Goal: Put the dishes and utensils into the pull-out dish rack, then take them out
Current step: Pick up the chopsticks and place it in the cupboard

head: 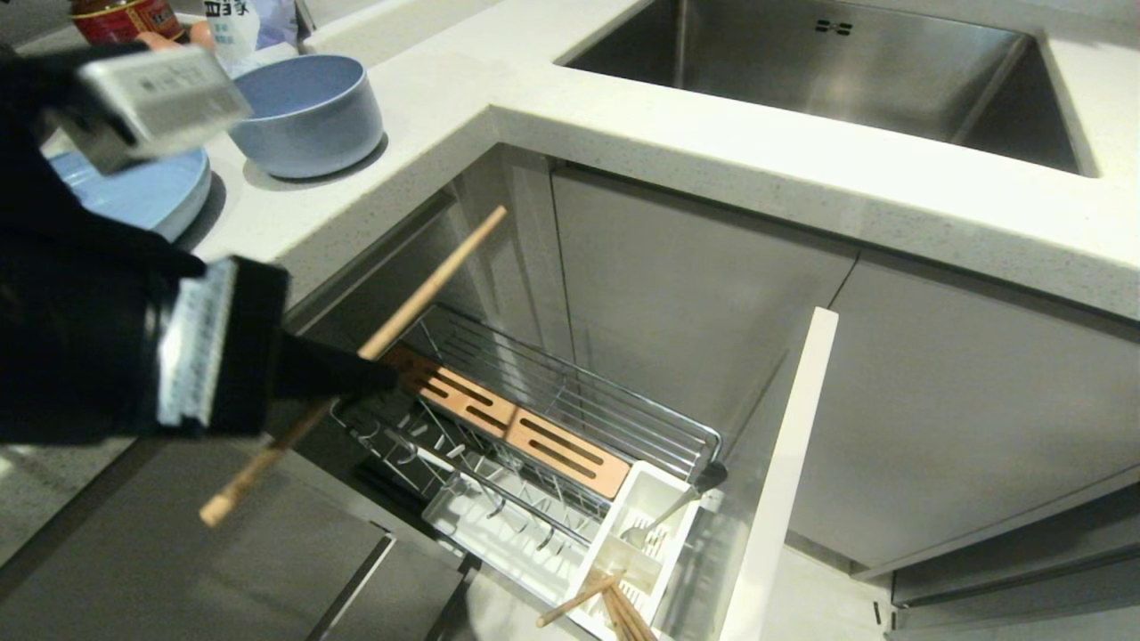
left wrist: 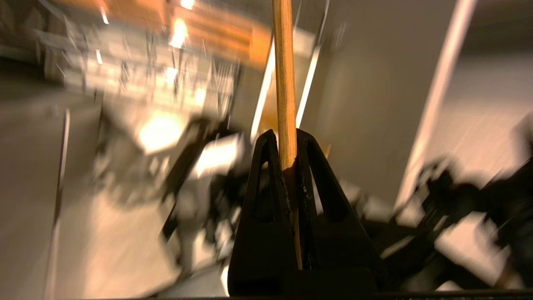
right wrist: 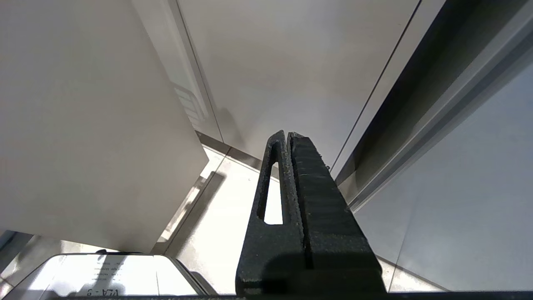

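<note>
The left gripper [head: 378, 369] is clamped on a single wooden chopstick [head: 419, 294], its two black fingers [left wrist: 266, 200] pressed tight against the stick from either side. The stick runs slantwise through the grip: one end pokes out below and behind the gripper, over the grey cabinet front, and the other rises past the fingertips toward the underside of the countertop [head: 712, 151]. Just beyond the fingertips lies the pull-out dish rack [head: 570, 418], drawn out of the cabinet, with its slotted wooden strip [head: 508, 423] nearest the gripper and the chrome wire sides around it. Farther along the rack from the gripper stands the white utensil caddy [head: 637, 534]; a silver spoon [head: 672, 512] leans in it, and other chopsticks [head: 606, 605] stick out of its near compartment (how many cannot be told). The rack's flat front panel [head: 788, 481] stands upright past the caddy. Up behind the gripper's arm, on the countertop, sit the pale blue bowl [head: 307, 116] and, beside it, the pale blue plate [head: 147, 196], partly hidden by the arm. Beyond all this the steel sink [head: 846, 71] is set into the counter.

The right gripper [right wrist: 289, 141] hangs apart near the cabinet fronts, fingers closed together on nothing.
</note>
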{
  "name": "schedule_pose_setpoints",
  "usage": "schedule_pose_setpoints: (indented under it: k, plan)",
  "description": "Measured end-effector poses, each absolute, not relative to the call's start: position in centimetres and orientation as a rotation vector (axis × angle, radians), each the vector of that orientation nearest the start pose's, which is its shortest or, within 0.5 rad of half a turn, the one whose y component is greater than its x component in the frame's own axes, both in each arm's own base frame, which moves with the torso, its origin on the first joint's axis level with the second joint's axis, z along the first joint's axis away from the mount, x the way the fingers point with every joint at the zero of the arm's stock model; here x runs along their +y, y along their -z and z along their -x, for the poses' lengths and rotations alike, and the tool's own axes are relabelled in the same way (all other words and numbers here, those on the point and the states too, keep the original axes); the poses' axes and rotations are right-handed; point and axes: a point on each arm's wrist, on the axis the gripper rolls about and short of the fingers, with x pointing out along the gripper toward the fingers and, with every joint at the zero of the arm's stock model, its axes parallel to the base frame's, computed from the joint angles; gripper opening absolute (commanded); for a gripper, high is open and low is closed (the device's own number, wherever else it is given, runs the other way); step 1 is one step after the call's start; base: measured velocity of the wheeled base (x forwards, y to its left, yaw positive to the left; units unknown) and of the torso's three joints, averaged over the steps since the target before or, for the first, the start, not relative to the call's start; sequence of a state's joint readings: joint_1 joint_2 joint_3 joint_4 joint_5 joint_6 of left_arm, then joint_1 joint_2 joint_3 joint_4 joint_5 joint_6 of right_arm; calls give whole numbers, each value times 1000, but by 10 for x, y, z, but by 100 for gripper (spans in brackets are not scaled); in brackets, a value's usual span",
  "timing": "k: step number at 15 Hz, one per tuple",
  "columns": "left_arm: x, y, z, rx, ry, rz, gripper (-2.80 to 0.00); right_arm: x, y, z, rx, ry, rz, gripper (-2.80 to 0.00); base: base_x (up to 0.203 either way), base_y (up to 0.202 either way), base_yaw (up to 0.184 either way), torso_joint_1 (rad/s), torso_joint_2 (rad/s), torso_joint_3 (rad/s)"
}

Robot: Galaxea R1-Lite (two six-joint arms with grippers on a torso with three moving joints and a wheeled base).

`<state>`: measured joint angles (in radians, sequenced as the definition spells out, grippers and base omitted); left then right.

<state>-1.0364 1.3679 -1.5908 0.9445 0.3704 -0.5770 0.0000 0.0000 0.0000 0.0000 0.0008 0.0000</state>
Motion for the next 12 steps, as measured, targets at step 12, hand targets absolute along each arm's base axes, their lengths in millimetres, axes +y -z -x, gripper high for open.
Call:
schedule_pose_setpoints:
  k: [12]
  plan:
    - [-227,-238,-93,1285,496,-394,-280,0,-75,23,0,-1,0,-280,0,0,0,0,0,0]
